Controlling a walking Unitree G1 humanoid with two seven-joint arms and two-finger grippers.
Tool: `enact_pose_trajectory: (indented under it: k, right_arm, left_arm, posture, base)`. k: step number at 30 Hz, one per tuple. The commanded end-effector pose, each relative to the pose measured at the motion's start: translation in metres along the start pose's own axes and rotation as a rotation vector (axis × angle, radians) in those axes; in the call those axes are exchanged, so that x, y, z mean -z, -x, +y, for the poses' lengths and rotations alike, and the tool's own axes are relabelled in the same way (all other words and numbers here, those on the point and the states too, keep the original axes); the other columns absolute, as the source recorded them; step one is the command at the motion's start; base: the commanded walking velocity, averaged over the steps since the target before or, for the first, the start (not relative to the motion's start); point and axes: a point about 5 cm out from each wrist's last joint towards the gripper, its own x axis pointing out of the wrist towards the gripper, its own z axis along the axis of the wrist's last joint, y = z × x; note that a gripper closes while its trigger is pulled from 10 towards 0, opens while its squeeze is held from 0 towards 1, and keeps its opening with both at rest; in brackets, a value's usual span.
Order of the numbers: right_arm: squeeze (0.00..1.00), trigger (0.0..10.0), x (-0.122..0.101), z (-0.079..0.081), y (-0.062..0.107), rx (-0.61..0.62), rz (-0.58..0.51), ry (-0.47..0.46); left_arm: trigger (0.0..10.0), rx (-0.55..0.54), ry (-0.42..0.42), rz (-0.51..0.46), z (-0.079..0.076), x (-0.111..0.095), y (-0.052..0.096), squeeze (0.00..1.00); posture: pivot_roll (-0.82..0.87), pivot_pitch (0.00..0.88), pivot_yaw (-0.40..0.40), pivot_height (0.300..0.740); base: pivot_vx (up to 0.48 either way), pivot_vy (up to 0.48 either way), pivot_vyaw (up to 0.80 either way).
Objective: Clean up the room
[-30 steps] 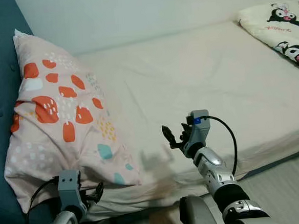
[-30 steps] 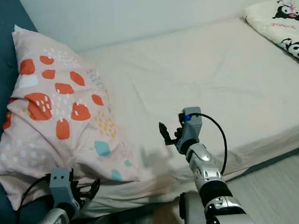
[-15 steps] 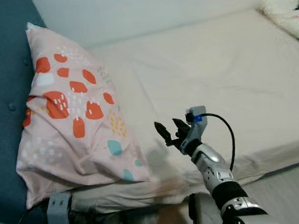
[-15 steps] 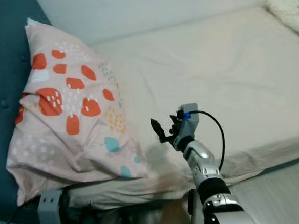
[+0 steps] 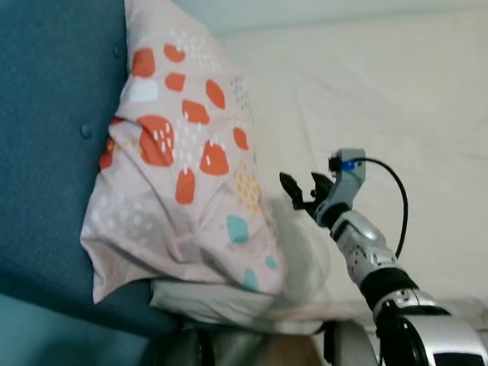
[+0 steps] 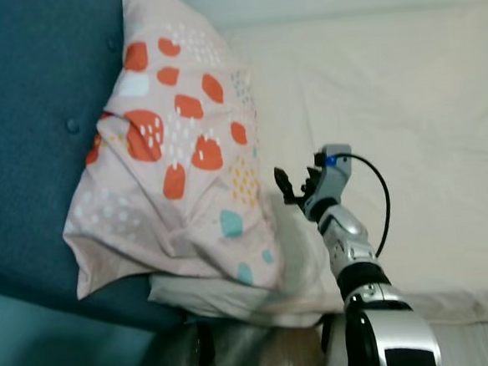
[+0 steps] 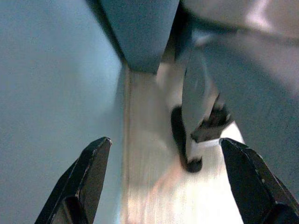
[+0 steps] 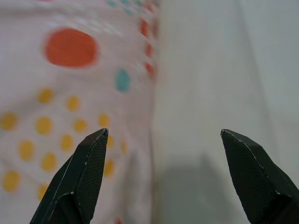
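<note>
A pink pillow with orange, yellow and teal spots leans against the blue headboard at the left end of the bed. My right gripper hangs open just off the pillow's right edge, above the cream sheet, with nothing between its fingers. In the right wrist view the pillow and the sheet lie straight ahead between the open fingertips. My left gripper hangs low and open over a pale wood floor, beside the blue bed frame.
The blue headboard and bed frame fill the left side, with a lighter teal wall or floor below. A dark-footed object stands on the floor near the left gripper. The mattress edge runs along the bottom.
The camera has swung left and tilted, so the pillow and headboard now sit centre-left. My left arm has dropped out of the eye views. The right gripper stays open near the pillow's edge.
</note>
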Motion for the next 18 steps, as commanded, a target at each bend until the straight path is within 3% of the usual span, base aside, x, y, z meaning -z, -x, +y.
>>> enact_pose_trajectory:
  k: [1,4,7,8,9,11,12,15,17,18]
  right_arm:
    - [0.00,10.0,0.018,-0.003,0.005,0.023,0.068,-0.085]
    - [0.00,10.0,0.023,-0.004,0.006,0.042,0.090,-0.128]
    - [0.00,10.0,0.026,-0.007,0.008,0.074,0.085,-0.196]
    - [0.00,10.0,0.026,-0.007,0.008,0.074,0.085,-0.196]
    - [0.00,10.0,0.024,-0.008,0.007,0.070,0.063,-0.259]
    - [0.00,10.0,0.022,-0.008,0.007,0.064,0.046,-0.303]
    - [0.00,10.0,0.018,-0.008,0.006,0.042,0.019,-0.371]
    - [0.00,10.0,0.018,-0.008,0.006,0.042,0.019,-0.371]
    - [0.00,10.0,0.008,-0.007,0.003,-0.015,-0.027,-0.468]
    - [0.00,10.0,0.008,-0.007,0.003,-0.015,-0.027,-0.468]
  left_arm:
    - [10.0,0.052,0.017,-0.041,-0.007,-0.010,-0.002,0.00]
    - [10.0,0.123,0.013,-0.103,-0.016,-0.027,-0.007,0.00]
    - [10.0,0.296,0.012,-0.197,-0.041,-0.056,-0.009,0.00]
    - [10.0,0.296,0.012,-0.197,-0.041,-0.056,-0.009,0.00]
    - [10.0,0.381,0.021,-0.227,-0.054,-0.068,-0.008,0.00]
    - [10.0,0.435,0.027,-0.243,-0.063,-0.074,-0.007,0.00]
    - [10.0,0.542,0.023,-0.252,-0.079,-0.084,-0.003,0.00]
    - [10.0,0.542,0.023,-0.252,-0.079,-0.084,-0.003,0.00]
    - [10.0,0.713,-0.005,-0.253,-0.106,-0.097,0.010,0.00]
    - [10.0,0.713,-0.005,-0.253,-0.106,-0.097,0.010,0.00]
  posture:
    - [0.08,0.395,0.078,0.601]
    - [0.09,0.403,0.080,0.601]
    - [0.12,0.437,0.077,0.601]
    - [0.12,0.437,0.077,0.601]
    - [0.13,0.458,0.080,0.601]
    - [0.13,0.458,0.080,0.601]
    - [0.16,0.488,0.088,0.601]
    - [0.16,0.488,0.088,0.601]
    - [0.18,0.532,0.095,0.596]
    - [0.18,0.532,0.095,0.596]
  base:
    - [0.000,0.000,0.00]
    - [0.000,0.000,0.00]
    - [0.000,0.000,0.00]
    - [0.000,0.000,0.00]
    - [0.000,0.000,0.00]
    - [0.000,0.000,0.00]
    - [0.000,0.000,0.00]
    - [0.000,0.000,0.00]
    - [0.000,0.000,0.00]
    - [0.000,0.000,0.00]
